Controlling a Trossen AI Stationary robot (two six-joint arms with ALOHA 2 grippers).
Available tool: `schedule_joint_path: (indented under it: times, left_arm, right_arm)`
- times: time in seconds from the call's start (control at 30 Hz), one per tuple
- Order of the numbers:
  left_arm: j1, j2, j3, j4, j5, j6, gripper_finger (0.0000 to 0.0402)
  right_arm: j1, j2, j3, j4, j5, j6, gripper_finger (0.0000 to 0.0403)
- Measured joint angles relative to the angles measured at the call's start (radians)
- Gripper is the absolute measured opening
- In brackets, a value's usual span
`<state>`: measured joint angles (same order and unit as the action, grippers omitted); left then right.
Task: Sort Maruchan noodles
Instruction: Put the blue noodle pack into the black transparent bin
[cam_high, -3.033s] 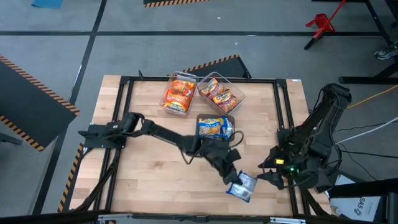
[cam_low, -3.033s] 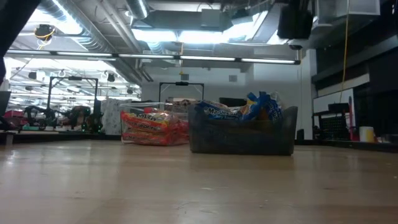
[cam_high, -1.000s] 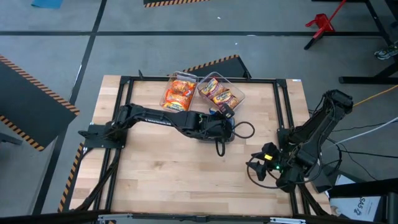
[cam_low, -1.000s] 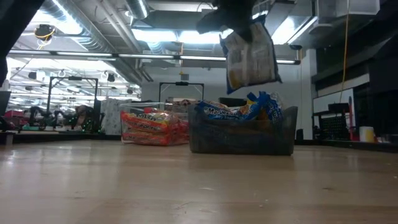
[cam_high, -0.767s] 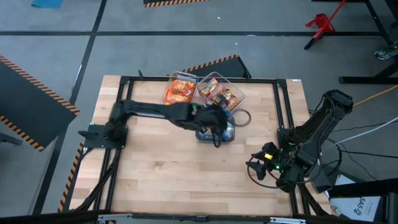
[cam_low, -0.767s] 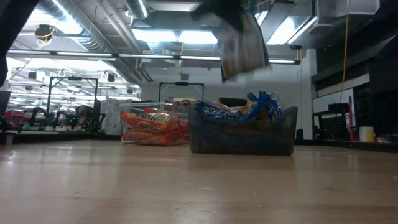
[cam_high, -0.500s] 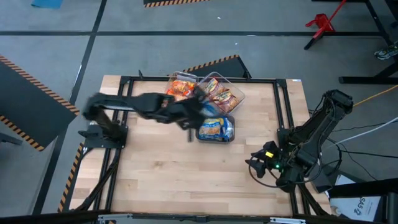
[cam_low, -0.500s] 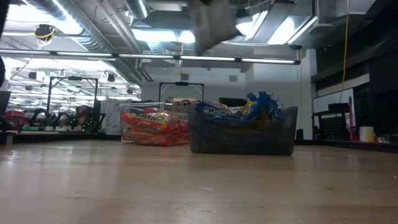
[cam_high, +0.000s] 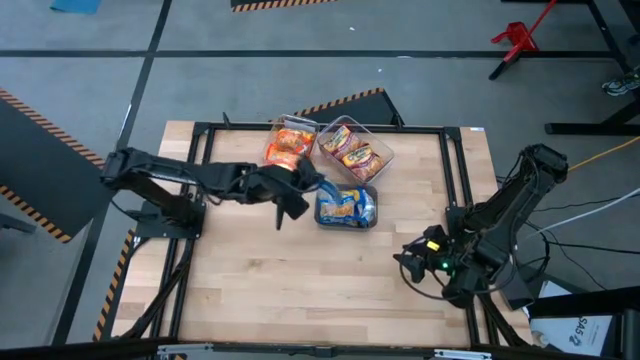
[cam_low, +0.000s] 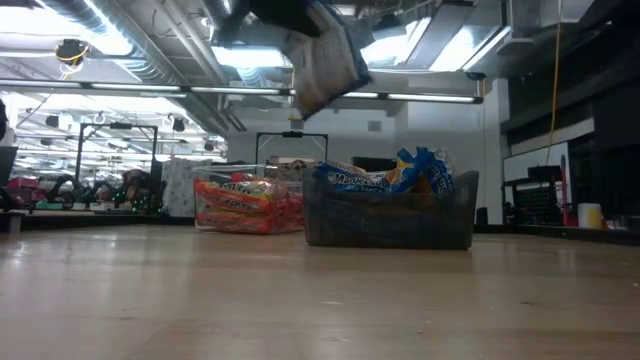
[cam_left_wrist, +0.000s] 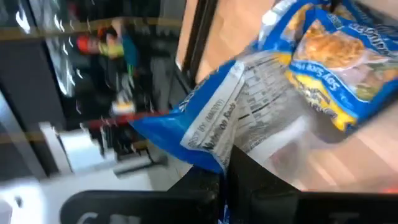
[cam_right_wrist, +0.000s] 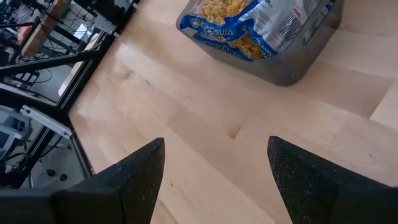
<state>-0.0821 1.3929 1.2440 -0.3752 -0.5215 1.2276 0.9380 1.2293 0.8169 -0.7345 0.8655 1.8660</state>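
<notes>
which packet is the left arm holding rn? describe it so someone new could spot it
Start at the three clear bins near the table's far edge in the high view. Just left of the nearest bin, the one with blue packets, the left pincer is shut on a blue-and-white packet. It is the only packet hanging in the air, dangling above the bins in the low view; all others lie in bins.

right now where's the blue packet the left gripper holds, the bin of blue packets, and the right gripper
blue packet (cam_low: 325, 60): low view, middle of the hanging wrapper
bin of blue packets (cam_low: 390, 225): low view, front wall
right gripper (cam_right_wrist: 214, 180): right wrist view, between its open fingertips
</notes>
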Motion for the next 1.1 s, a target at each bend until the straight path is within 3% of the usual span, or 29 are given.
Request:
schedule_joint_path:
  times: [0.13, 0.5, 0.73, 0.93, 1.1]
  left_arm:
    - [0.013, 0.054, -0.046, 0.123, 0.050, 0.156, 0.0004]
    - [0.062, 0.251, -0.023, 0.429, 0.088, 0.469, 0.0004]
    - [0.081, 0.318, -0.020, 0.572, 0.113, 0.575, 0.0006]
    - [0.080, 0.319, -0.019, 0.446, 0.119, 0.387, 0.0006]
    - [0.082, 0.320, -0.019, 0.325, 0.148, 0.338, 0.0020]
  right_arm:
    - [-0.011, 0.000, 0.000, -0.003, -0.002, -0.009, 0.0273]
    - [-0.016, 0.008, -0.001, -0.087, 0.004, -0.015, 0.0273]
    - [-0.016, 0.008, -0.001, -0.101, 0.007, -0.013, 0.0273]
    - [-0.016, 0.008, -0.001, -0.120, 0.008, -0.013, 0.0273]
    - [-0.016, 0.008, -0.001, -0.132, 0.007, -0.013, 0.0273]
